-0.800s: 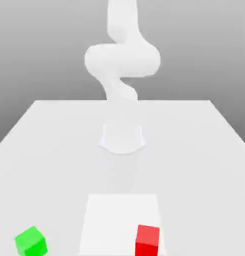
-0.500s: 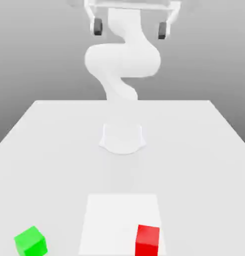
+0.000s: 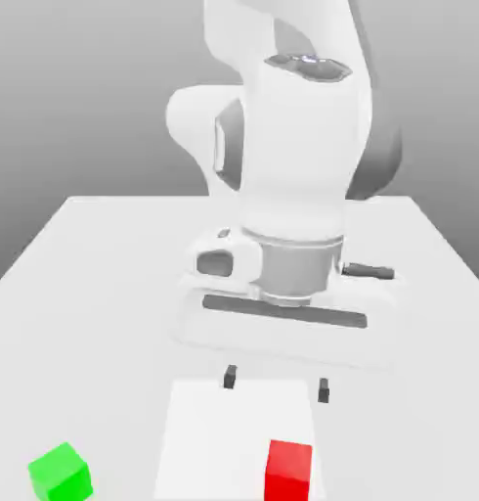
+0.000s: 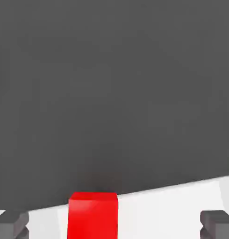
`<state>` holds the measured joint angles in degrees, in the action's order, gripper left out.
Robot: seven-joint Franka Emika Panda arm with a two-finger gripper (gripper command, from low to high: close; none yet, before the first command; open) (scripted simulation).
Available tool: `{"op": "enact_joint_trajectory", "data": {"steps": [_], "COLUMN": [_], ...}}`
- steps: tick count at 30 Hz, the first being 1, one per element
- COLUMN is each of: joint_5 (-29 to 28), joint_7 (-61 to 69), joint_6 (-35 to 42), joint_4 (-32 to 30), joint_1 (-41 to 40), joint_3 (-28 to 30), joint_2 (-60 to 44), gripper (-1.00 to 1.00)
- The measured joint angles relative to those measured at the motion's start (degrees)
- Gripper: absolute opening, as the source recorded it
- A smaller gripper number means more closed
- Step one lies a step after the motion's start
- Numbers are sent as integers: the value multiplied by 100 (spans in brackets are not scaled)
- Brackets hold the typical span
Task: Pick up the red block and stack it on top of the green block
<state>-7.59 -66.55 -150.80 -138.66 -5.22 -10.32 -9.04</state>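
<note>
The red block (image 3: 288,470) rests on a white square patch near the table's front edge, towards the exterior view's right; the hand view also catches the red block (image 4: 93,215). The green block (image 3: 60,473) sits on the table at the front, on the exterior view's left, well apart from the red one. My gripper (image 3: 276,383) hangs open above the white patch, behind the red block and touching nothing. Its two dark fingertips (image 3: 230,376) are spread wide. In the hand view the gripper (image 4: 114,224) frames the red block between its fingertips (image 4: 11,224).
The white square patch (image 3: 214,431) lies on the grey table (image 3: 97,284). The arm's large white body (image 3: 292,176) rises over the table's middle, hiding its base. The table's front edge runs just below both blocks.
The hand has come down from the top of the exterior view to just above the white patch, with fingers still spread. Both blocks have stayed put.
</note>
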Motion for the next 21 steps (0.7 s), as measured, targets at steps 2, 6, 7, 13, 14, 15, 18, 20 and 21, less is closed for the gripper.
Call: {"op": "enact_joint_trajectory", "data": {"steps": [2, 6, 7, 13, 14, 15, 18, 20, 21], "joint_5": [107, -110, -171, -209, -183, -133, 113, 299, 381], "joint_7": [-24, -227, -273, -302, -284, -247, -65, -250, -419], "joint_6": [-181, -806, -949, -1027, -976, -865, -400, -153, -74], "joint_4": [-40, 57, 84, 99, 88, 66, -30, 24, 78], "joint_1": [11, 177, 230, 255, 235, 191, 90, -73, -187], "joint_3": [-42, 156, 222, 250, 226, 173, 24, 210, 357], "joint_2": [-383, -1205, -1381, -1469, -1408, -1273, -709, -510, -479], "gripper": [0, 0, -100, -100, -100, -100, -100, -100, -100]}}
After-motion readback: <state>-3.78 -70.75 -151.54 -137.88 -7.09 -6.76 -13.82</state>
